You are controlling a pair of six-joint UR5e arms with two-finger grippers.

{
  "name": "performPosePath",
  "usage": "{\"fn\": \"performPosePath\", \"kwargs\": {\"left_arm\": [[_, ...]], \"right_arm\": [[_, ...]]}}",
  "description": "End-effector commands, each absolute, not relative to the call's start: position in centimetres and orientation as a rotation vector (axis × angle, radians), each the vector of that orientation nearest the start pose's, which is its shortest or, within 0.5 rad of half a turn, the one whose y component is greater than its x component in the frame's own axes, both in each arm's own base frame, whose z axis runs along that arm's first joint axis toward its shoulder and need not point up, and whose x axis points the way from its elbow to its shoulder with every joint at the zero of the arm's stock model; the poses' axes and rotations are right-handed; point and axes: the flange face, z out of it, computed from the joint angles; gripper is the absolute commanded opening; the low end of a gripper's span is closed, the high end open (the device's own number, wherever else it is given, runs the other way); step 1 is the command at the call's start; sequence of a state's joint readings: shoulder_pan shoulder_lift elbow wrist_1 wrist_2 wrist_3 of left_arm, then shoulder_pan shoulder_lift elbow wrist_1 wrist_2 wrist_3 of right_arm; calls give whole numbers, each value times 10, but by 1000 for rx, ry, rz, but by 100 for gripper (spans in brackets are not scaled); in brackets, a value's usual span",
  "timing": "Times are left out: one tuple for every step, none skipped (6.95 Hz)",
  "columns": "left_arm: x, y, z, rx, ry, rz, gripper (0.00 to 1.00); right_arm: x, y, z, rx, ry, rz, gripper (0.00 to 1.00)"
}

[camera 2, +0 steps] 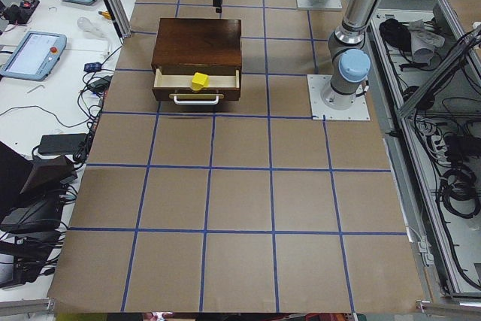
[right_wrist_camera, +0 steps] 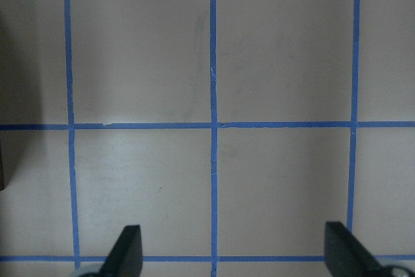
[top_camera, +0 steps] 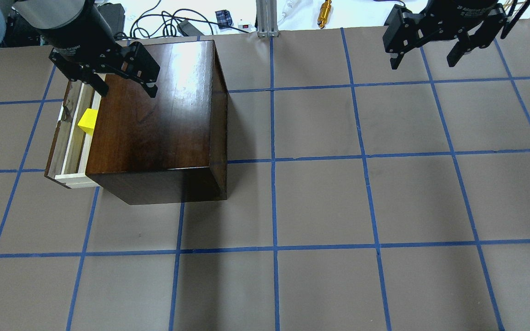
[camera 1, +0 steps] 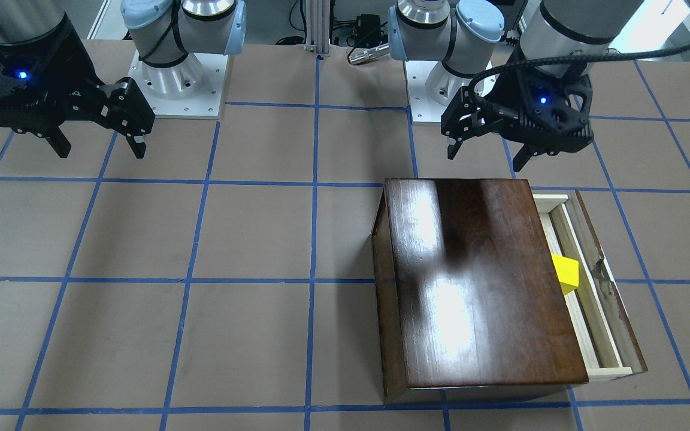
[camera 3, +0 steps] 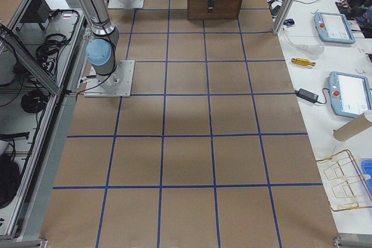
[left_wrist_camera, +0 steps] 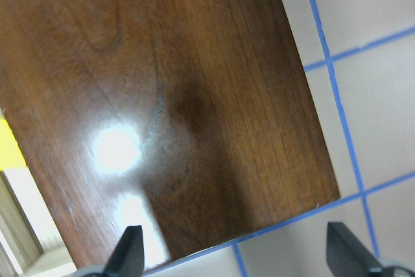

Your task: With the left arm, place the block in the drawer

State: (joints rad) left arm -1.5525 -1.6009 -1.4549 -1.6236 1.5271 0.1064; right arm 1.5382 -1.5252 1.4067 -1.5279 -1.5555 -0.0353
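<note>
The yellow block [camera 1: 565, 273] lies in the open drawer [camera 1: 605, 299] of the dark-brown cabinet [camera 1: 477, 281]. It also shows in the overhead view [top_camera: 88, 121] and in the exterior left view [camera 2: 199, 80]. The drawer [top_camera: 65, 142] is pulled out partway. My left gripper [camera 1: 487, 157] is open and empty, raised above the cabinet's back edge, apart from the block; it also shows in the overhead view [top_camera: 127, 92]. In the left wrist view its fingertips [left_wrist_camera: 130, 251] frame the cabinet top [left_wrist_camera: 175, 95]. My right gripper [top_camera: 426, 59] is open and empty, high over the table far from the cabinet.
The table [top_camera: 338, 193] is brown with blue tape grid lines. The arm bases [camera 1: 177, 78] stand on white plates at the robot's side. Cables and small tools [top_camera: 325, 9] lie beyond the table's far edge.
</note>
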Motion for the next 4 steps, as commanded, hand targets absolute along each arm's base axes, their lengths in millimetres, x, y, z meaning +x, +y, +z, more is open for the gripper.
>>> {"fn": "performPosePath", "kwargs": {"left_arm": [[-122, -503, 526, 53, 3092, -59, 100], [-122, -522, 512, 60, 3086, -183, 100], [-123, -527, 506, 47, 3089, -256, 100], [-129, -525, 505, 50, 3093, -261, 100]], "right_arm": [[117, -520, 541, -3, 3127, -118, 100], [118, -519, 542, -6, 3128, -121, 100], [118, -520, 541, -6, 3127, -118, 100], [118, -520, 541, -6, 3127, -118, 100]]}}
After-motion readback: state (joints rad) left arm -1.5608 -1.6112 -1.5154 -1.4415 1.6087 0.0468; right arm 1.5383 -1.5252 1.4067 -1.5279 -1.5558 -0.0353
